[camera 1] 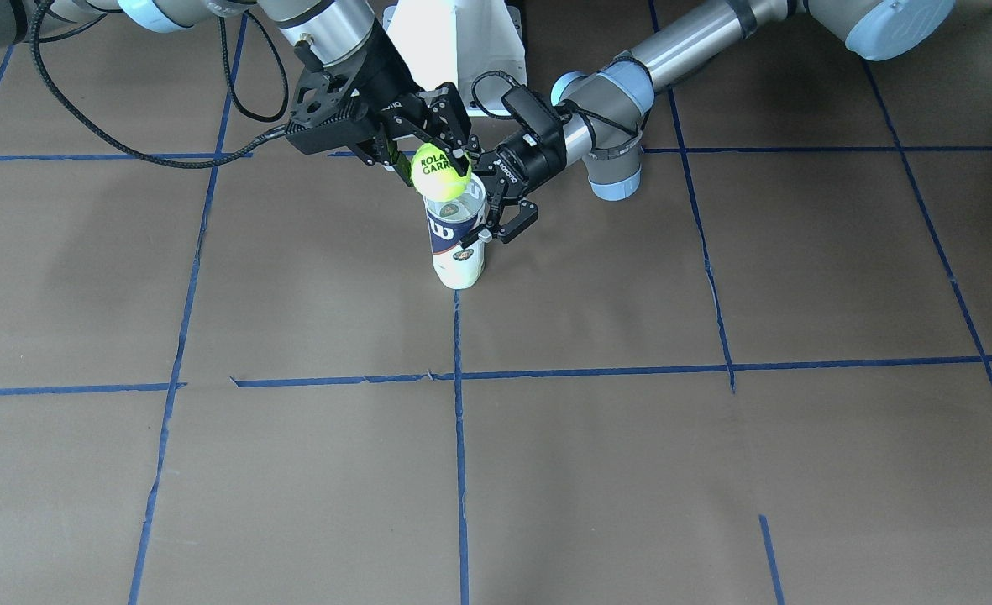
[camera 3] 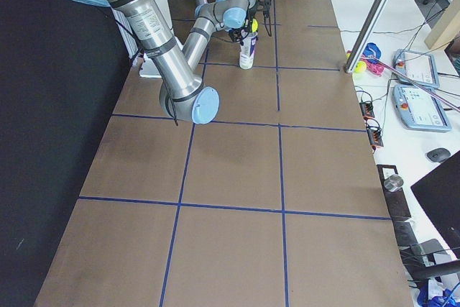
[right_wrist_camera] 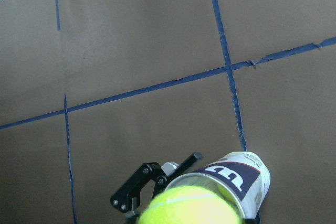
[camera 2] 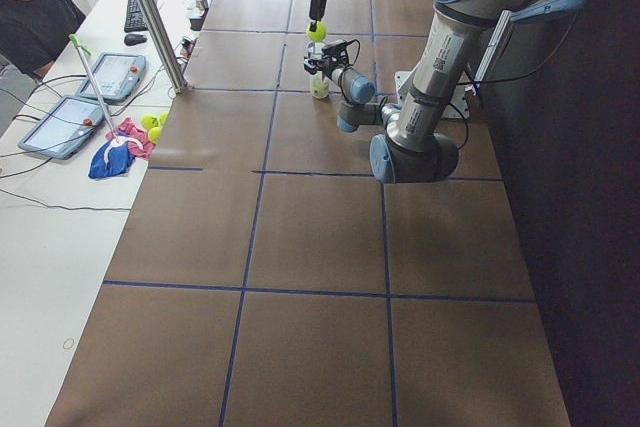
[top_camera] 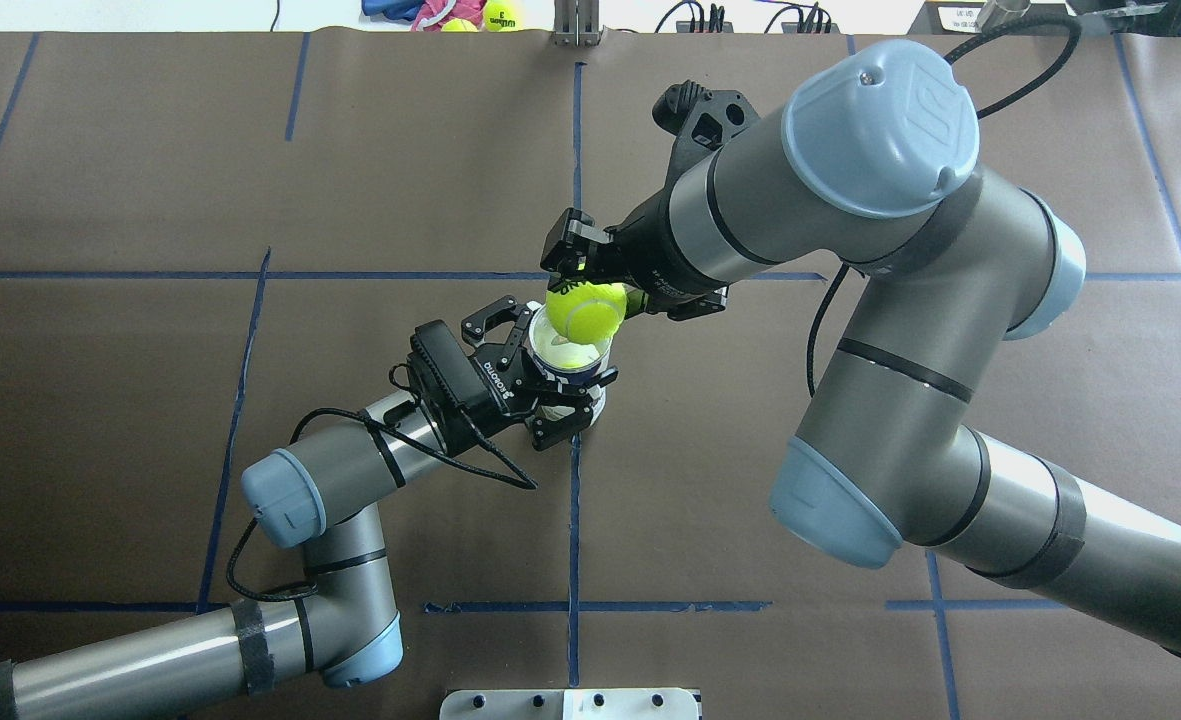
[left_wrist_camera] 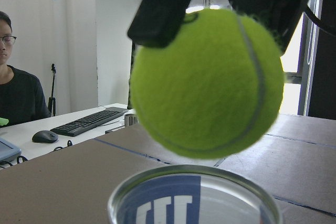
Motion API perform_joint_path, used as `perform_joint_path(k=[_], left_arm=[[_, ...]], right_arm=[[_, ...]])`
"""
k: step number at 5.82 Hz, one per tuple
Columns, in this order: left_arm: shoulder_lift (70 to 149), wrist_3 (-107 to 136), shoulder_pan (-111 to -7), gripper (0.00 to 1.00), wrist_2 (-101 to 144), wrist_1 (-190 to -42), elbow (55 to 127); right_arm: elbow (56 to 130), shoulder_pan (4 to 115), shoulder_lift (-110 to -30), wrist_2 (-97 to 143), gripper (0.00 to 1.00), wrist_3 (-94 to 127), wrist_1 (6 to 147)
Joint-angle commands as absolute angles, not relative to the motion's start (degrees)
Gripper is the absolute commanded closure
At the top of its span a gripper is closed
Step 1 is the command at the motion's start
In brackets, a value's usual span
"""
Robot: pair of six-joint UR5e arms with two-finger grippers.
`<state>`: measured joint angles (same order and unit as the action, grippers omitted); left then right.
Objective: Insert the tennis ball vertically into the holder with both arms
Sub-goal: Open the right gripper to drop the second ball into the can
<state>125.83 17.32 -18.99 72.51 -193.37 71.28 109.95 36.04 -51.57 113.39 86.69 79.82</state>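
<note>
Tennis ball [camera 1: 440,170] hangs at upper centre of the front view. Nearest the camera, the can [camera 1: 457,244] stands upright. The left gripper [camera 1: 489,222] is open round it from the right, likely to steady the open mouth. Just behind, the right gripper [camera 1: 443,161] reaches in from the upper left and pinches the ball directly over the rim, not yet inside.

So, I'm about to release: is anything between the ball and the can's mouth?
Nothing visible. The tennis ball, in the right jaws, hangs just over the open mouth of the holder, which stands upright between the left jaws; the gap is bare.
</note>
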Motion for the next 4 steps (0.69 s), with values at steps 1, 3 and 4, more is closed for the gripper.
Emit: perform_joint_path(k=[1, 3, 4], left_arm=[[125.7, 17.3, -19.0, 0.07, 72.5, -193.4, 71.3], [125.8, 17.3, -19.0, 0.06, 72.5, -193.3, 71.3], [125.8, 17.3, -19.0, 0.06, 72.5, -193.4, 71.3]], right_arm=[[109.7, 36.0, -51.6, 112.9, 0.19, 86.7, 80.0], [109.7, 35.9, -51.5, 112.4, 0.09, 88.1, 80.1], [109.9, 35.9, -51.5, 112.4, 0.02, 88.0, 80.0]])
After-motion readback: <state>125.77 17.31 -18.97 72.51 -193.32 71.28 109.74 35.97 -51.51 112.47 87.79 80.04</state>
